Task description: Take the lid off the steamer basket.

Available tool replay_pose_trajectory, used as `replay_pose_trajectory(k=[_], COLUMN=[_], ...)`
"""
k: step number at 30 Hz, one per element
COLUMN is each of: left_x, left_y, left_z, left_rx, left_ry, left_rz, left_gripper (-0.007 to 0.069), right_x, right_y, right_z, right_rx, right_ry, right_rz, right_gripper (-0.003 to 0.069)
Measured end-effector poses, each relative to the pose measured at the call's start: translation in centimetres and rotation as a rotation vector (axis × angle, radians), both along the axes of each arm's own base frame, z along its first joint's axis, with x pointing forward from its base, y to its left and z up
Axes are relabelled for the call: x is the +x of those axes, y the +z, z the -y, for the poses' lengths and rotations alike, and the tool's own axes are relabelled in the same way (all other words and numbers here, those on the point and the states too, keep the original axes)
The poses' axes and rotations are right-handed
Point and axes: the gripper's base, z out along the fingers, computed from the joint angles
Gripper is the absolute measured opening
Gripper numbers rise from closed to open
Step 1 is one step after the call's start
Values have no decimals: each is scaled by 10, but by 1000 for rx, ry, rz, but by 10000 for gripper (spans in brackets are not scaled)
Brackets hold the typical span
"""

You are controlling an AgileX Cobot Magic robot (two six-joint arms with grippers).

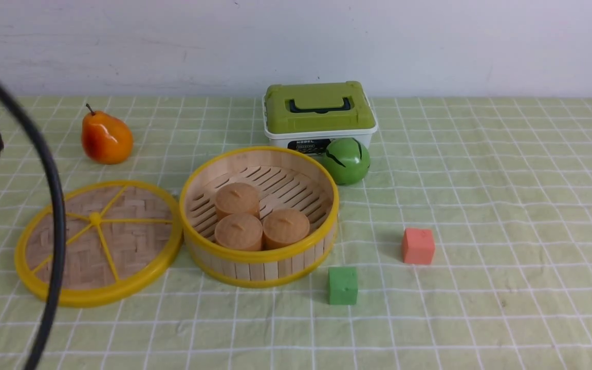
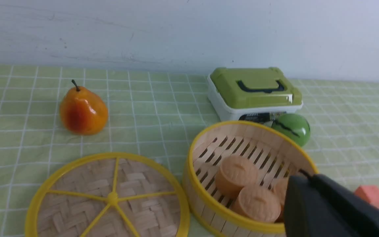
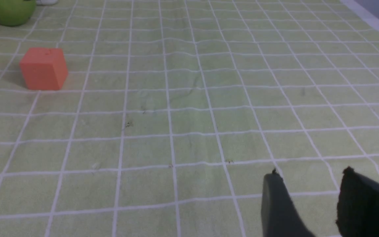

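— Where is the lid lying?
— Flat on the surface, just left of the steamer basket, showing woven bamboo, a yellow rim and spokes.
— Grippers?
— The right gripper is gaping apart. The left gripper is showing perhaps one finger, but it is shut.

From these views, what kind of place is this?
Probably a staged tabletop test setup, not a real kitchen: green checked cloth against a bare white wall, with scattered props: a pear, a red cube, a green cube, the open steamer basket and its lid.
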Motion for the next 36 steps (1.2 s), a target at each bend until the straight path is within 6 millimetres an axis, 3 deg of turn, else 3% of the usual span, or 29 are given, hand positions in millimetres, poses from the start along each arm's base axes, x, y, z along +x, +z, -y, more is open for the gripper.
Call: replay_pose_trajectory(k=[4,6,11,20,25,30,33,36], left_x=[-13,-14,-17,-24,-47,-76,-78,-77], left_y=[-38,-47,-90,-123,-137,-154,-173,-177], left_z=[-1,-1,-1,0,1,-5,-12,-15], left_rx=[118,135,159,165,197,40,-25,-66], left_ry=[-34,-41,-56,-75,-112,-16,75,128], left_rz=[-31,-49,-170,-270,-192,21,97,102], left_gripper=[-13,-13,-13,-13,-13,-13,-13,-13], right_x=[0,0,0,0,0,0,0,0], right_y=[0,0,0,0,0,0,0,0], right_z=[0,0,0,0,0,0,0,0], right_rx=[0,0,0,0,0,0,0,0], right_ry=[0,0,0,0,0,0,0,0], right_rz=[0,0,0,0,0,0,0,0], right_gripper=[244,244,244,244,244,244,244,244])
